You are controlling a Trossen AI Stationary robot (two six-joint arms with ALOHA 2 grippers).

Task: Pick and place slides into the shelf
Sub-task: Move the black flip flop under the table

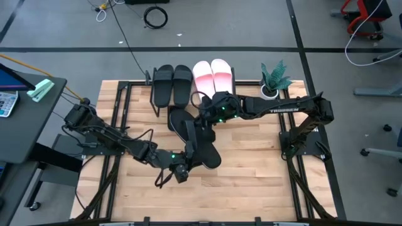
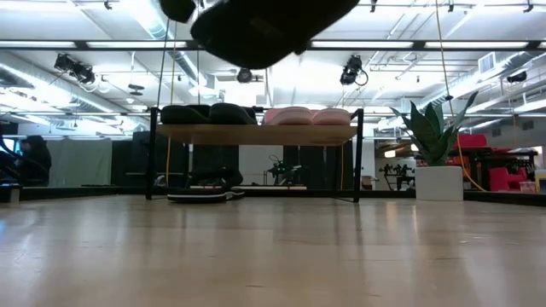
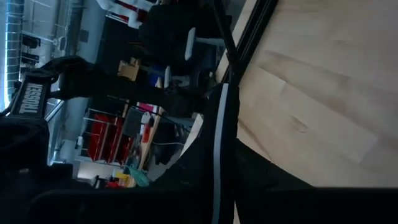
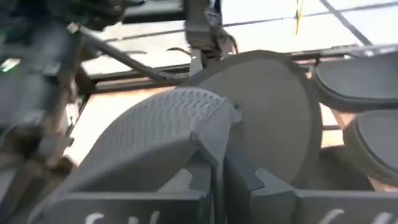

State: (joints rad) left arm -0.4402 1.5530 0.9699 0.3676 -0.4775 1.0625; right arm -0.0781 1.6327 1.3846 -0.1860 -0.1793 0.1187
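The shelf (image 2: pixel 256 134) stands at the table's far middle, with two black slides (image 1: pixel 173 85) and two pale pink slides (image 1: pixel 212 76) lying side by side on its top. Another black slide (image 1: pixel 178 119) lies flat on the table by the shelf's near side. A further black slide (image 1: pixel 204 147) is up in the air in front of the shelf, high in the low view (image 2: pixel 256 30). My right gripper (image 1: pixel 210 119) is at its far end. My left gripper (image 1: pixel 182 168) is at its near end. My right gripper holds the lifted slide by the edge of its ribbed strap (image 4: pixel 208 146), pinched between the two fingers (image 4: pixel 155 199), which come from the table's right and slant down. The slide is clear of the table. My left gripper is on the slide's near end, where the sole's edge (image 3: pixel 217 155) runs back toward the wrist. It comes level from the table's left and near side. The gripper and the slide hide the place of contact.
A potted plant (image 1: pixel 273 80) stands at the shelf's right end. Black rails (image 1: pixel 119 107) run along the table by each arm's base. Bare wood (image 1: pixel 251 182) lies toward the near edge.
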